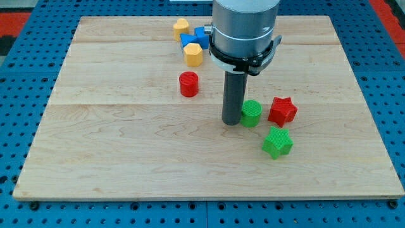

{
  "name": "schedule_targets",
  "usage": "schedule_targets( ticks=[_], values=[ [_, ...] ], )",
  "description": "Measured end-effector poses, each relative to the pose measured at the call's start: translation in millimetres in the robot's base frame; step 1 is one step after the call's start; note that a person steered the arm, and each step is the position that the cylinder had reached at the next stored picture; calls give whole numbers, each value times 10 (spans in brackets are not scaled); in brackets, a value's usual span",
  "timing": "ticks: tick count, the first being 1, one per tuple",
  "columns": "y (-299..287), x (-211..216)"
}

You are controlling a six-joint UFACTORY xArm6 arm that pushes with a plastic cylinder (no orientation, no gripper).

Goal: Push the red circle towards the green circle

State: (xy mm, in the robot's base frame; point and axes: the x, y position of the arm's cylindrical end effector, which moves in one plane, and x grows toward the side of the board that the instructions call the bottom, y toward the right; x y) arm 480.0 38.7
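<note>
The red circle (188,84) stands on the wooden board (126,152) a little above the middle. The green circle (251,113) stands lower and to the view's right of it. My tip (231,121) rests on the board right beside the green circle's left side, touching or nearly touching it. The tip is below and to the right of the red circle, well apart from it.
A red star (282,111) sits just right of the green circle, and a green star (277,142) just below it. Two yellow blocks (193,55) (181,27) and two blue blocks (188,40) cluster at the view's top, partly behind the arm.
</note>
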Motion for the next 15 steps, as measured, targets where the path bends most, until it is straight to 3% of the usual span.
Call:
schedule_targets(
  ticks=[2, 6, 7, 9, 11, 13, 15],
  values=[
    [-1076, -547],
    [-180, -1130],
    [205, -765],
    [585, -454],
    [1654, -960],
    [1577, -398],
    [955, -183]
  ],
)
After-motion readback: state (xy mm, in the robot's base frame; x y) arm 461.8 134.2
